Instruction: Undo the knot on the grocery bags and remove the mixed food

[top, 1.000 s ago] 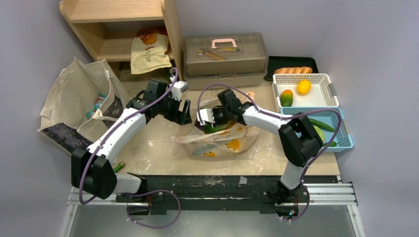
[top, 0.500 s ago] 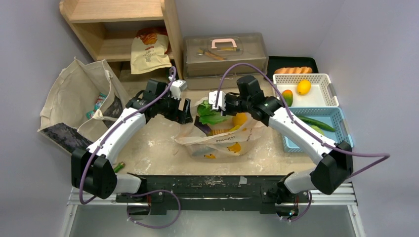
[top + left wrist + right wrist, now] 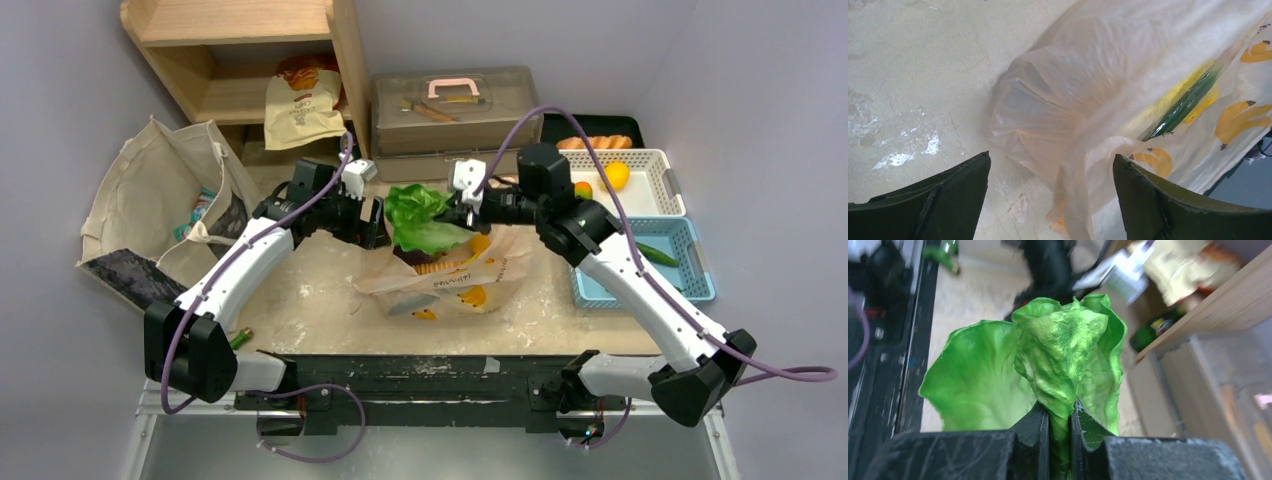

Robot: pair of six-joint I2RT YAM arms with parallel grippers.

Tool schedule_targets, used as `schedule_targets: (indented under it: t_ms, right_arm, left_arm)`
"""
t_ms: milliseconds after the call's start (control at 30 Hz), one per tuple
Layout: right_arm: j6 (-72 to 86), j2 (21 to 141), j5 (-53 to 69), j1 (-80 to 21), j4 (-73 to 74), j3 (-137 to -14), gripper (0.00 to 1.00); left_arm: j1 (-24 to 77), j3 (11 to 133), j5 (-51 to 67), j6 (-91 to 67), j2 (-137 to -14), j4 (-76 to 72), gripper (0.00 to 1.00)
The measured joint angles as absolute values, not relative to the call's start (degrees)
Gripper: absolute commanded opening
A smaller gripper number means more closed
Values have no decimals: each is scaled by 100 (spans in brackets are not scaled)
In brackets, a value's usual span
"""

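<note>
The pale-orange grocery bag (image 3: 455, 285) lies slumped mid-table with its mouth open; no knot shows. My right gripper (image 3: 462, 212) hangs above the bag, shut on the stem of a green leafy head (image 3: 418, 218), which fills the right wrist view (image 3: 1063, 350) with the gripper (image 3: 1060, 415) pinched around it. An orange fruit (image 3: 483, 243) still sits inside the bag. My left gripper (image 3: 368, 222) is open at the bag's left end. In the left wrist view this gripper (image 3: 1050, 165) straddles a loose strip of the bag (image 3: 1108, 85) without pinching it. A green vegetable (image 3: 1188, 102) shows through the plastic.
A white basket (image 3: 612, 155) holding fruit and a blue basket (image 3: 640, 297) holding green vegetables stand at the right. A canvas tote (image 3: 150, 200) lies left, a wooden shelf (image 3: 240, 60) and a clear toolbox (image 3: 455, 110) stand behind. A small green item (image 3: 240, 338) lies near the left arm's base.
My right arm has lifted the leafy head up out of the bag. My left gripper has opened slightly wider and stayed in place.
</note>
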State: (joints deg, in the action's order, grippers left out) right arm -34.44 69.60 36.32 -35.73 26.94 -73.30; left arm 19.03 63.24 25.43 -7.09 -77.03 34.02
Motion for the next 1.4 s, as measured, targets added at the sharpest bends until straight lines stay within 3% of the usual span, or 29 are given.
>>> schedule_targets:
  t_ms: [400, 500, 667, 1000, 1400]
  right_arm:
    - [-958, 7397, 3376, -3391, 1238, -9491, 0]
    - [-484, 7465, 3297, -2720, 1472, -9996, 0]
    - [137, 7557, 2958, -757, 2154, -10516, 0]
    - [106, 6829, 2950, 1612, 4174, -9561, 0]
    - [-1337, 6580, 2261, 2265, 5575, -7303, 0]
  left_arm:
    - [1903, 6357, 2617, -692, -7703, 3393, 89]
    - [1903, 6357, 2641, -692, -7706, 3391, 89]
    - [1903, 6357, 2681, -694, -7714, 3369, 89]
    - [1903, 6357, 2689, -692, -7714, 3350, 89]
    - [1903, 6355, 2759, -692, -7714, 3347, 90]
